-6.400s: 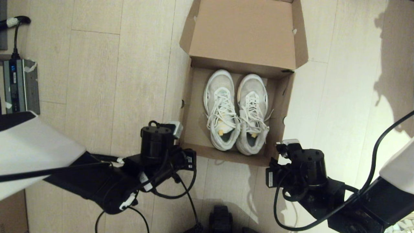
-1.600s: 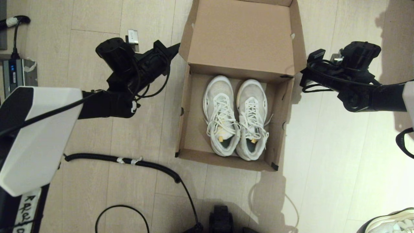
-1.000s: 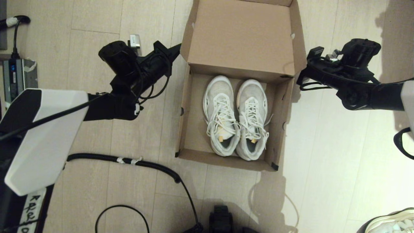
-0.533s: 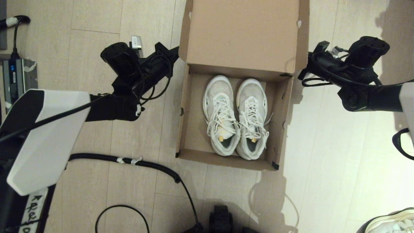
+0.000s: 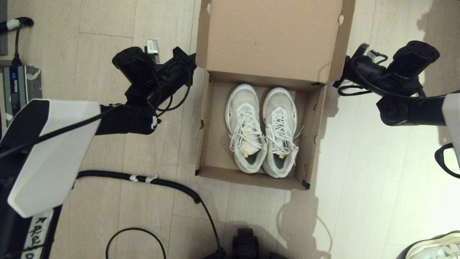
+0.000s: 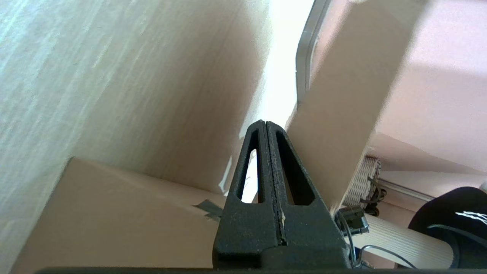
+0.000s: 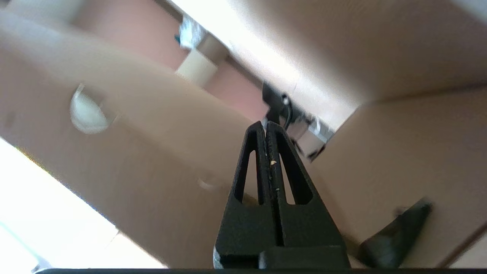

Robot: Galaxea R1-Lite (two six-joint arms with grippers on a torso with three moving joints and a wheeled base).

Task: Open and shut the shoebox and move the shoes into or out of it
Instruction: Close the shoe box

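Both jaws pressed together beside shoebox [image 5: 273, 39] lid

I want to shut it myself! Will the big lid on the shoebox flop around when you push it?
Probably a bit. The lid is thin cardboard, so it likely bends. Its side flaps hang loose and may wobble. It is hinged to the shoebox, so it should swing over the shoes. Left gripper and right gripper flank it.
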